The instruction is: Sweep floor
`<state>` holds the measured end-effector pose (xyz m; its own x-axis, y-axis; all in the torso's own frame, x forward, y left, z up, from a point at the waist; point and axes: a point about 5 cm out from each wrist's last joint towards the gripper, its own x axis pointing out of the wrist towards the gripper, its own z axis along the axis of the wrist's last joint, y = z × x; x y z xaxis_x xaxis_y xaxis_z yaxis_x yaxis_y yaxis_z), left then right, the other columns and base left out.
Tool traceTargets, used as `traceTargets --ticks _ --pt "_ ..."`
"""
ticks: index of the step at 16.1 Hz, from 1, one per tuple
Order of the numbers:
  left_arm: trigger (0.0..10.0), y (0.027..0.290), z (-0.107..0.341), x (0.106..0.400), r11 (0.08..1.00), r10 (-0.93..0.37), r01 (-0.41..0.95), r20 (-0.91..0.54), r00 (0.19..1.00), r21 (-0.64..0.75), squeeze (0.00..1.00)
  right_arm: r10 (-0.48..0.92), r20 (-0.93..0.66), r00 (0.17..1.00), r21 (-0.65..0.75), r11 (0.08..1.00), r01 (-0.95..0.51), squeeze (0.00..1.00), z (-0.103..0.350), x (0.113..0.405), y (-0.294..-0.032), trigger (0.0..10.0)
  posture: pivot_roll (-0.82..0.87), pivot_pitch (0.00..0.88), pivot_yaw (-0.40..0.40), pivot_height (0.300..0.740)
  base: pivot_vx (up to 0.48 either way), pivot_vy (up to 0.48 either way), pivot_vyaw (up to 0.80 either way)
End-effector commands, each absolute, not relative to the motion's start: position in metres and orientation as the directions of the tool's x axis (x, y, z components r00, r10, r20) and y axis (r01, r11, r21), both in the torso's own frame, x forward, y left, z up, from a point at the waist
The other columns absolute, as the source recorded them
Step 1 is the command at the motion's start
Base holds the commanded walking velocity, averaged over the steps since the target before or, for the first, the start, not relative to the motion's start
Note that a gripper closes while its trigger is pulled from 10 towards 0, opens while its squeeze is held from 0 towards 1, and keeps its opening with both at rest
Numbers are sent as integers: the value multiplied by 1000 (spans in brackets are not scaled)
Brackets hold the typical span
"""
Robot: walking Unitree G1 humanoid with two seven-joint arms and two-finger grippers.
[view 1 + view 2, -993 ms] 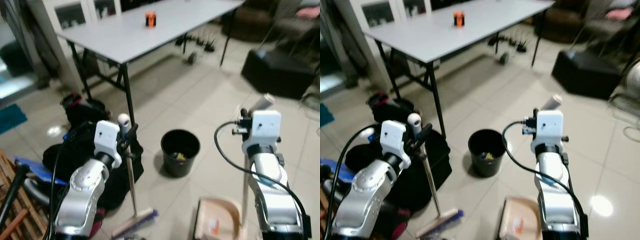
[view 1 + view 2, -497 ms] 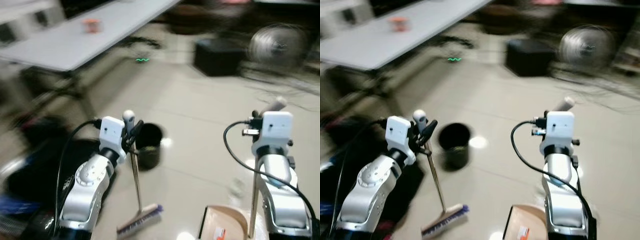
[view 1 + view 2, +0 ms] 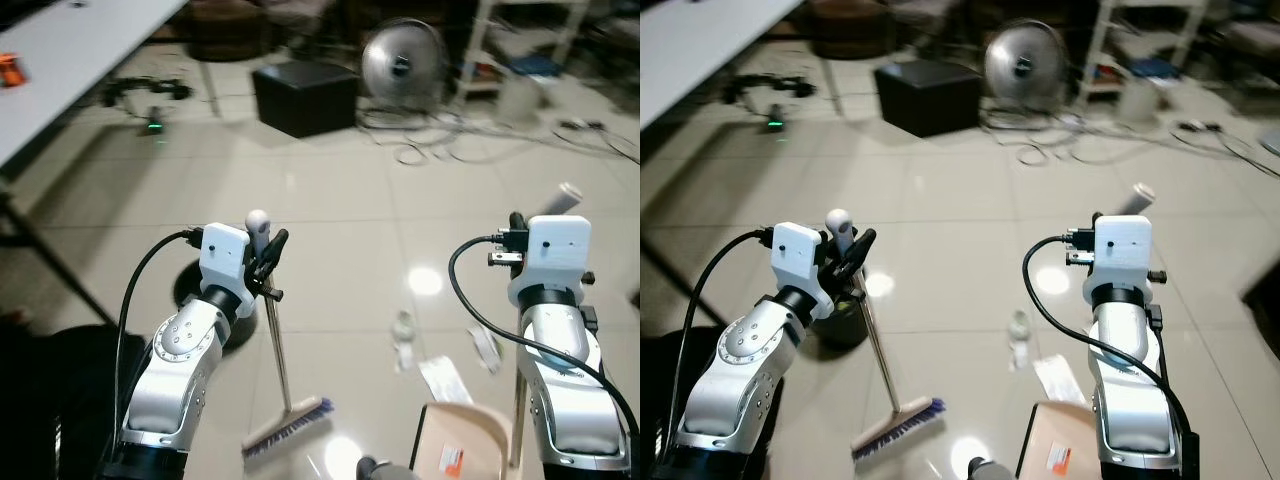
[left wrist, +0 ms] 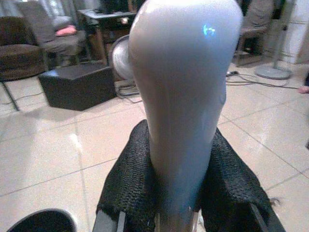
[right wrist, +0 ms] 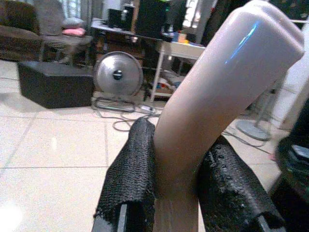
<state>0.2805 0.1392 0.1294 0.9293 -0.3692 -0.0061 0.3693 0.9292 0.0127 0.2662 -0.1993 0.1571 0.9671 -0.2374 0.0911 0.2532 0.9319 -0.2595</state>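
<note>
Broom (image 3: 276, 360) handle clamped in left claw (image 3: 266, 252); dustpan (image 3: 455, 450) handle in right claw (image 5: 176, 183).

There is one broom (image 3: 287, 425), one dustpan (image 3: 455, 445) and one black bin (image 3: 843, 322). About four bits of white litter (image 3: 441, 376) lie on the floor. One fan (image 3: 399, 62) and one black box (image 3: 304, 96) stand far back.

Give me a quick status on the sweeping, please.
Left gripper shut on broom; right gripper shut on dustpan handle. Litter on floor just ahead of dustpan. Bin behind left arm, cables farther off.
</note>
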Motion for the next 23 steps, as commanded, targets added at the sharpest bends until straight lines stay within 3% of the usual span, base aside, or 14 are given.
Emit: traceTargets --ticks 1,5,19,23 --pt "10000 141 139 284 936 -351 351 35 936 26 0 -221 166 961 -282 923 261 0 174 269 -198 10000 28 44 62 740 0 0 -719" --pt "10000 139 140 283 937 -349 348 36 936 33 0 -198 146 969 -327 915 237 0 175 272 -199 10000 27 48 56 740 0 -142 0" --pt "10000 135 141 287 930 -366 365 32 930 46 0 -245 157 957 -289 915 282 0 176 274 -209 10000 29 45 71 740 0 -306 0" --pt "10000 136 137 287 933 -359 359 5 933 -14 0 -234 153 960 -281 921 269 0 174 273 -206 10000 32 44 65 740 0 120 0"
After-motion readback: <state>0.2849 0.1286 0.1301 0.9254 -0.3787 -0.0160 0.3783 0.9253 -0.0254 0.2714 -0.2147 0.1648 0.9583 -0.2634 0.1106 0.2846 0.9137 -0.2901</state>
